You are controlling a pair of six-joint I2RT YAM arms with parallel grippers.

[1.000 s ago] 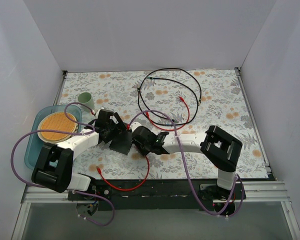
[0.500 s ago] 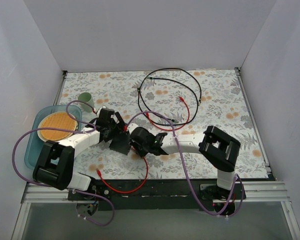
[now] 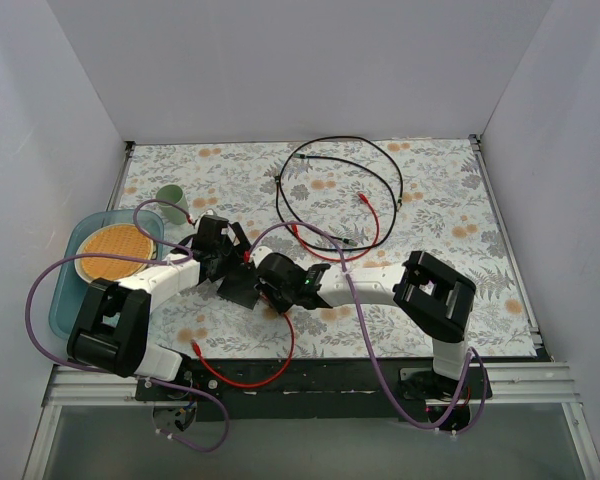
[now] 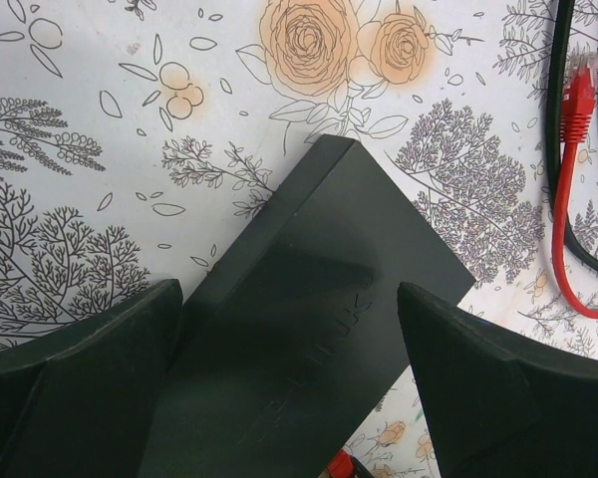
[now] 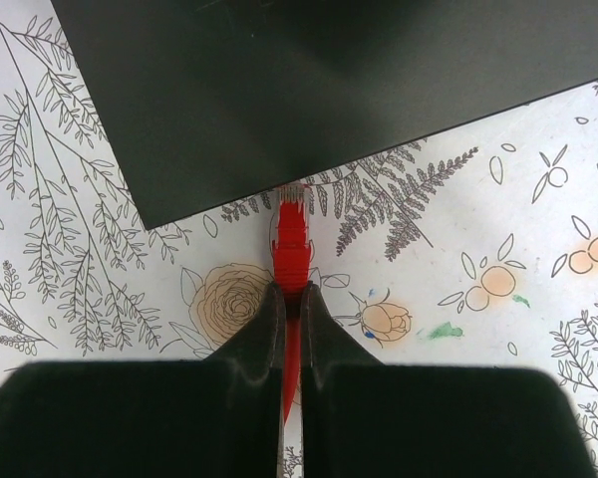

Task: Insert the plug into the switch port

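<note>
Two grippers engaged: our right gripper (image 5: 291,294) pinches the plug (image 5: 292,239), tip at the switch (image 5: 329,90) toward twelve o'clock; left gripper (image 4: 289,295) straddles it, jaws wide. Next, we judge, a straight push.

Switch (image 3: 242,286): flat matte-black rectangular box, lying flat and askew on the flowered worktop, left of middle, toward the near edge.
Plug (image 5: 292,235): red, clear-tipped, level, pointing at a slant at the switch's long edge, tip just reaching it.
</note>
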